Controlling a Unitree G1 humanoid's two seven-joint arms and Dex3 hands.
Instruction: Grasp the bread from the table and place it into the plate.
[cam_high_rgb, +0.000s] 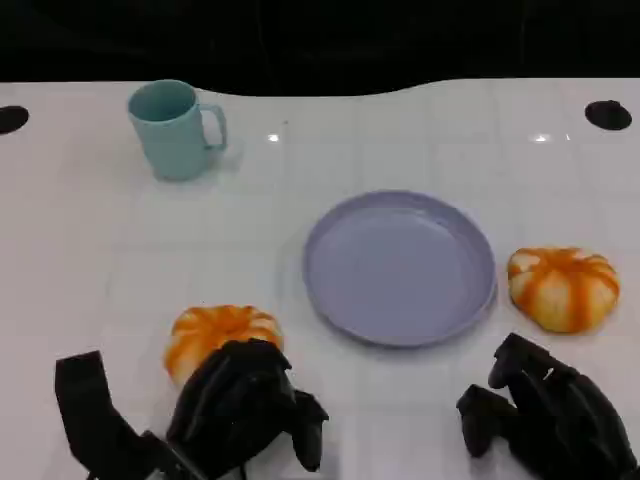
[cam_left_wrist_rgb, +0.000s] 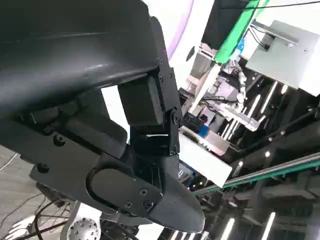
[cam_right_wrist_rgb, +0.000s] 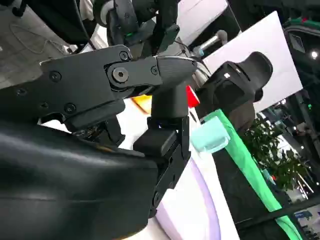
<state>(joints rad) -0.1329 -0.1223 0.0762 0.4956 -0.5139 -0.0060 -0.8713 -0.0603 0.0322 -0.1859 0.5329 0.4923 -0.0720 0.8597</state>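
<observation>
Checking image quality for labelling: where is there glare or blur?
Head view: small bright glints on the glossy white table, soft focus, dark background. Left wrist view: left hand sharp, background strip lights flaring. Right wrist view: light purple round plate blurred.

2 round orange-and-white bread loaves (cam_high_rgb: 222, 335) (cam_high_rgb: 563, 288) lie on the table, either side of the flat-lying lavender plate (cam_high_rgb: 400, 268).

Bare white table (cam_high_rgb: 100, 270) lies between the round lavender plate (cam_high_rgb: 400, 268) and the orange-and-white striped bun (cam_high_rgb: 218, 335) near-left of it, so that path is open. A second striped bun (cam_high_rgb: 563, 288) sits just beside the plate's right rim. The light teal mug (cam_high_rgb: 175, 128) stands far left, well apart.
</observation>
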